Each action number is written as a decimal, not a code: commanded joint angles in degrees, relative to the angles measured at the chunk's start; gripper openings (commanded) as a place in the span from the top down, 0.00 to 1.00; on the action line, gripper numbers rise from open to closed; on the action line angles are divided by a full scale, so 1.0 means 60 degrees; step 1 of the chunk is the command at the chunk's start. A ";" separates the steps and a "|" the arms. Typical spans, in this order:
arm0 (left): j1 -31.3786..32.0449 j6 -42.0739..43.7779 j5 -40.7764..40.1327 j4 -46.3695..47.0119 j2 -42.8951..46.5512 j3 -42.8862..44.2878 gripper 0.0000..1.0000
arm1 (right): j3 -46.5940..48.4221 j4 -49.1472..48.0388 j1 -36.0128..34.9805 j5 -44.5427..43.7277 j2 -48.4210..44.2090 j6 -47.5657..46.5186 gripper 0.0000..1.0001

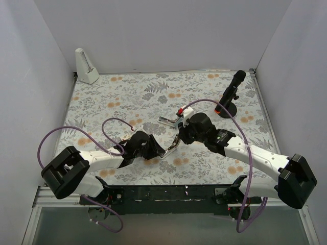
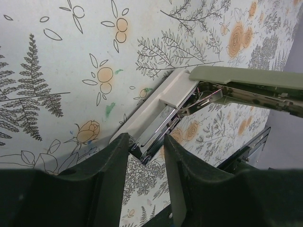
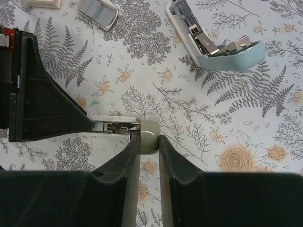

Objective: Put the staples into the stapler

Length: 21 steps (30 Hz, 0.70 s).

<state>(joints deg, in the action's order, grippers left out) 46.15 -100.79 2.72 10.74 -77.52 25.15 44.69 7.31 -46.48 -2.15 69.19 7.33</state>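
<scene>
The light-blue stapler (image 3: 227,54) lies hinged open on the floral cloth, away from both grippers; it also shows as a silvery shape (image 1: 167,121). A small tray of grey staples (image 3: 97,12) sits to its left, with a beige-white box (image 3: 40,4) at the frame edge. Between the arms is an olive-green bar (image 2: 246,78) with a white base (image 2: 156,101) and a silver rail, spread open. My left gripper (image 2: 145,142) is shut on the base end. My right gripper (image 3: 149,139) is shut on the olive top's rounded end (image 3: 150,132).
A white wedge-shaped object (image 1: 86,66) stands at the back left corner. A black stand with a tilted tube (image 1: 231,94) is at the back right. White walls enclose the cloth on three sides. Both grippers (image 1: 162,151) (image 1: 176,141) meet near the cloth's front middle.
</scene>
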 commanded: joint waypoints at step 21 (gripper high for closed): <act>-0.0031 0.0027 0.0206 -0.0091 -0.0206 0.0424 0.70 | -0.0460 -0.1043 -0.3400 -0.3654 0.0553 -0.0577 0.84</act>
<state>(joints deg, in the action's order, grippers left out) 46.13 -100.73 4.54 10.74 -79.44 26.63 42.52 1.72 -64.49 -22.15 70.54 2.83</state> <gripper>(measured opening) 0.302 0.260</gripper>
